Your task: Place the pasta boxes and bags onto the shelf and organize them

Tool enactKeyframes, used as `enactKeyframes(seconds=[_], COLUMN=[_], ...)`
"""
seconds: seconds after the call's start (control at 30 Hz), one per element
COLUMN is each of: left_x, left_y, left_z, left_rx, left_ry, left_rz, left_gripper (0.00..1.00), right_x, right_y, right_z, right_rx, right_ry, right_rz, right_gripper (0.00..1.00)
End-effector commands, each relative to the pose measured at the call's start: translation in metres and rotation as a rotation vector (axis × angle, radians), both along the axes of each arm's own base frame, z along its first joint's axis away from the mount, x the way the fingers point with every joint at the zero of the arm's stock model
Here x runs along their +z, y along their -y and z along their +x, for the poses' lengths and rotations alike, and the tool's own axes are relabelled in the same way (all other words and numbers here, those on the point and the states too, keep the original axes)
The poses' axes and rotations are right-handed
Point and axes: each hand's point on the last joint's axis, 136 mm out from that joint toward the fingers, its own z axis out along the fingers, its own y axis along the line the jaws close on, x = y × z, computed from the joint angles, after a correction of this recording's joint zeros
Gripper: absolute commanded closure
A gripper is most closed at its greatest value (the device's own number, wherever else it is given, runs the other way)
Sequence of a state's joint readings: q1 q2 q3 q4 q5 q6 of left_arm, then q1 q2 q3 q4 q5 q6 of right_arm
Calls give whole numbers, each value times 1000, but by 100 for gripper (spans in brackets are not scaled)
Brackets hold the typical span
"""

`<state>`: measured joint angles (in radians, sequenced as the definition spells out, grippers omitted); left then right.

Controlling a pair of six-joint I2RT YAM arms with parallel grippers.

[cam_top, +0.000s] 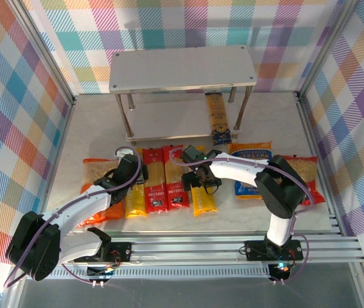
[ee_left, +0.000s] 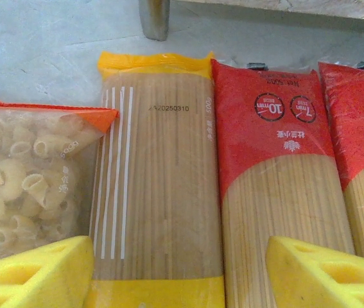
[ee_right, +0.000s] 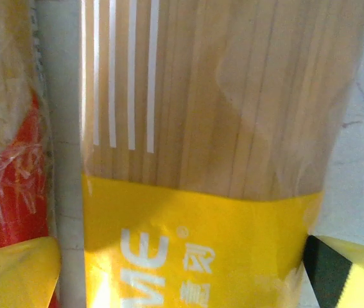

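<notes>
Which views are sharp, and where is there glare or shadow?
Top external: even light and sharp, with soft shade under the top board of the shelf. Left wrist: crisp, the date code on the left yellow pack is readable. Right wrist: very close and soft, with a pale sheen on the film of the right yellow pack.

I see left arm (cam_top: 79, 208) stretched from the worktop's (cam_top: 95, 125) near-left corner toward centre, left gripper (ee_left: 182, 273) low, jaws parted. Right arm (cam_top: 239, 167) bent leftward, right gripper (ee_right: 182, 276) low, jaws spread wide, gripping nothing.
</notes>
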<state>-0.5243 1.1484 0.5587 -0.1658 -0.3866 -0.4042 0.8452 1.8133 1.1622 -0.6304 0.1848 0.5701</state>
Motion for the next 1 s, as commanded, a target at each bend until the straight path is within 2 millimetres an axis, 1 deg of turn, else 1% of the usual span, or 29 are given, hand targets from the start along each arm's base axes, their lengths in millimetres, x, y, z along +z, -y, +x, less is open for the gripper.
enactKeyframes(seconds=[0.0, 0.23, 0.3, 0.43, 0.57, 0.63, 0.67, 0.7, 0.73, 0.77, 0.9, 0.97], left_x=[-7, -7, -7, -8, -8, -6, -6, -7, -6, -6, -9, -9], left_y=[0, -1, -1, -1, -1, -1, -2, -2, -2, -2, -1, 0], left_z=[-3, -4, -4, -4, -4, -4, -5, -5, -5, -5, -4, -3], left_rx=[1, 4, 4, 4, 3, 5, 4, 5, 5, 5, 3, 2], left_ry=[-11, -8, -8, -9, -9, -6, -6, -6, -5, -4, -9, -11], left_rz=[9, 15, 15, 14, 12, 10, 11, 13, 12, 12, 10, 7], left_gripper=[29, 29, 29, 30, 30, 30, 30, 30, 30, 30, 30, 30], right_x=[-7, -9, -9, -12, -14, -14, -13, -12, -12, -10, -3, 0], right_y=[-2, 2, 3, 2, -1, -1, -1, 0, 2, 3, 3, 3], right_z=[-6, -8, -9, -12, -13, -14, -13, -14, -14, -14, -13, -12], right_rx=[-9, -12, -12, -10, -12, -8, -7, -8, -14, -14, -9, -7], right_ry=[-45, -52, -55, -68, -80, -83, -82, -82, -80, -78, -64, -57], right_rz=[-12, -28, -32, -25, -15, -13, -14, -17, -22, -23, -19, -17], right_gripper=[3, 11, 16, 31, 48, 58, 65, 80, 91, 95, 100, 100])
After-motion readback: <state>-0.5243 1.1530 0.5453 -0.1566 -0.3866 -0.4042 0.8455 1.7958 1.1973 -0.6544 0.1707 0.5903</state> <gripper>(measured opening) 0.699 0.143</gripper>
